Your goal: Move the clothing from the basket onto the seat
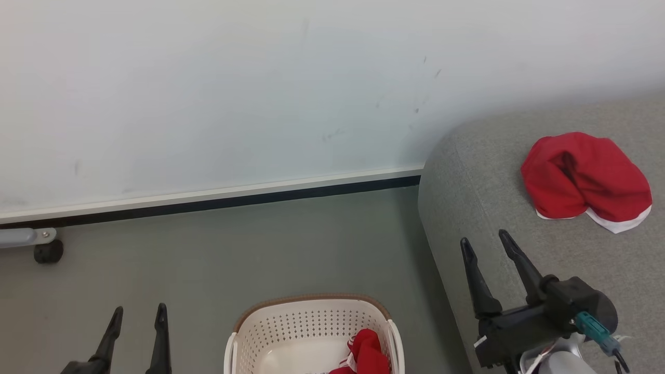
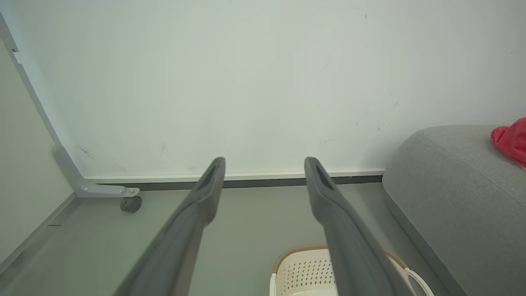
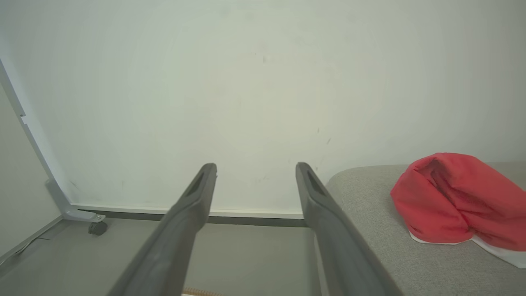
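One garment (image 1: 587,176) lies on the sofa (image 1: 493,208) at three o'clock; the second garment (image 1: 366,356) waits in the basket (image 1: 306,324) at six. The left gripper (image 1: 140,310) and right gripper (image 1: 484,238) gape empty. Next, likely, one reaches into the basket.

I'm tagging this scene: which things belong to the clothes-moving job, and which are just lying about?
Job: red garment with white hem; crumpled red garment; cream perforated plastic basket; grey woven-fabric sofa.
Lying about: grey metal leg with black caster.
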Tool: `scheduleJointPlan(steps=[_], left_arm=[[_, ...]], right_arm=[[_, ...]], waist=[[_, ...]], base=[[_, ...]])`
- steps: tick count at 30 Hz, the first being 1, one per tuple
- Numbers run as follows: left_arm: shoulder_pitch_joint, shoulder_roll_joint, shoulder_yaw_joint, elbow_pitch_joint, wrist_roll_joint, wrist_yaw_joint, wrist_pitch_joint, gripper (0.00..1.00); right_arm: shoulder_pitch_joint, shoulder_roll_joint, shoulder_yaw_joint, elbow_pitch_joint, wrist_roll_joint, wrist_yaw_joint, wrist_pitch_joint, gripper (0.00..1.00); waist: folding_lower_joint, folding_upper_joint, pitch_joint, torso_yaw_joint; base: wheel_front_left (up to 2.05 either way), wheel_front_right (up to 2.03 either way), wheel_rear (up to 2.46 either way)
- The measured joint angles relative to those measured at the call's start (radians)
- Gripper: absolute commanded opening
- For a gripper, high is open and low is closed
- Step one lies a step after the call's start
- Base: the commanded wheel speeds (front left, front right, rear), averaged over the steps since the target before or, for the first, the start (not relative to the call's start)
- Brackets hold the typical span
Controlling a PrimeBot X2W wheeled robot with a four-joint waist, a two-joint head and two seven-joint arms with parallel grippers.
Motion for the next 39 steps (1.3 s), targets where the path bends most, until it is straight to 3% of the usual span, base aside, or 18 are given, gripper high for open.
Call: scheduleJointPlan(steps=[10, 39], left_arm=[[0.023, -0.022, 0.020, -0.034, 0.011, 0.007, 0.000, 1.00], [0.038, -0.041, 0.049, -0.072, 0.054, 0.008, 0.000, 1.00]], right_arm=[[0.106, 0.002, -0.055, -0.068, -0.029, -0.001, 0.000, 1.00], [0.157, 0.049, -0.148, -0.116, -0.091, -0.001, 0.000, 1.00]], waist=[[0.0001, 0.0000, -0.007, -0.004], [0.0001, 0.0000, 0.026, 0.004]], base=[[0.00, 0.00, 0.00], [0.00, 0.00, 0.00]])
